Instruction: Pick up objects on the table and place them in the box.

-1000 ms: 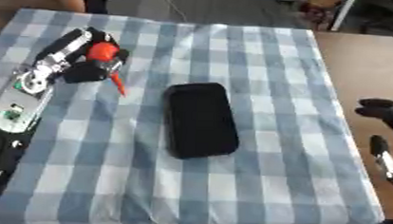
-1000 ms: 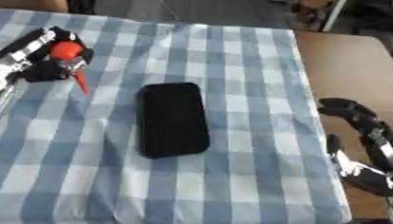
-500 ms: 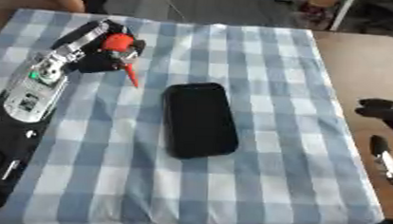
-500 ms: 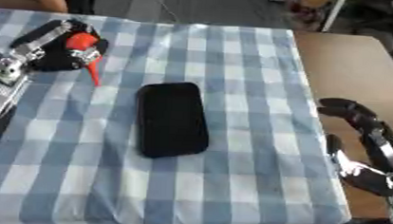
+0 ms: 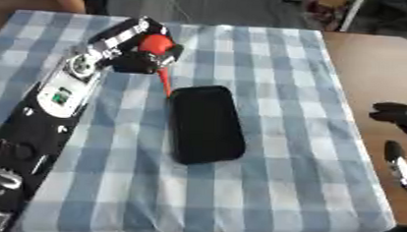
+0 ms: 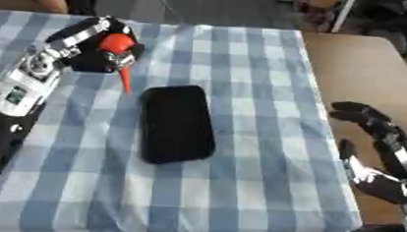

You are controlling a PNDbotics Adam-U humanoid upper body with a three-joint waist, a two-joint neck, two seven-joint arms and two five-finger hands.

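Over the last second the left arm has swung inward and further up the cloth, carrying the red object with it, so that the object's pointed tip now hangs just beside the top-left corner of the black case, where before it sat well out to the left; the case itself has not moved, and the right hand is where it was.

On the left, the left hand (image 5: pixel 139 61) has its fingers curled round the red object (image 5: pixel 157 44), which shows a rounded bulb above and a thin tapering point below; it looks light and small, and its narrow tip seems the fragile end, so the bulb is the sound place to hold it, as now. The black case shows in both views, and looks to be the box where it must go.

At the middle, the black case (image 6: pixel 177 122) lies flat on the blue-and-white checked cloth (image 5: pixel 298 191) covering the bench (image 6: pixel 347 65); it looks smooth, stiff and rather slippery, best taken across its long edges.

At the right edge, off the cloth, the right hand (image 6: pixel 379 155) rests idle, fingers relaxed and apart, holding nothing.
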